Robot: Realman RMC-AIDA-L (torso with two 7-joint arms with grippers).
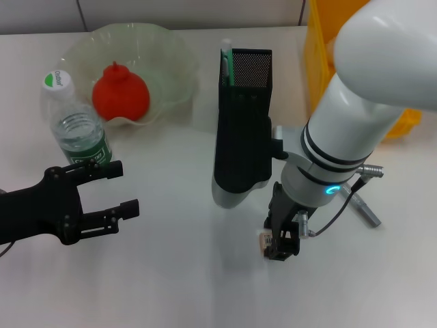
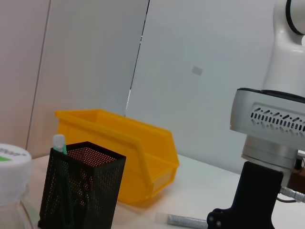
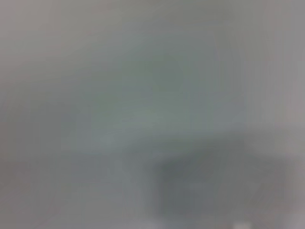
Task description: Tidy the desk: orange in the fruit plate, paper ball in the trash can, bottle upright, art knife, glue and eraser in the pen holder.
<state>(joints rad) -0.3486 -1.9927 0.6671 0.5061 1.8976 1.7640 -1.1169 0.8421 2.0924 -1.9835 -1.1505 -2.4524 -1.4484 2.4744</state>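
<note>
Item: eraser [image 1: 263, 240], small pale block on the desk [image 1: 171, 287], in front of the mesh pen holder [image 1: 244, 102]. Right gripper [image 1: 281, 247] directly over it, pointing down; finger spread cannot be told. Left gripper [image 1: 116, 188] parked wide apart beside the upright bottle [image 1: 72, 116], farther off.

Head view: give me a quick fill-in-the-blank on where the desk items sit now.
1. The orange lies in the ____.
2. The bottle stands ____ beside the fruit plate.
3. The right pincer is down at the desk by a small pale item, in front of the black mesh ____.
4. The left pincer has its fingers ____.

Missing words: fruit plate; upright; pen holder; open
</note>
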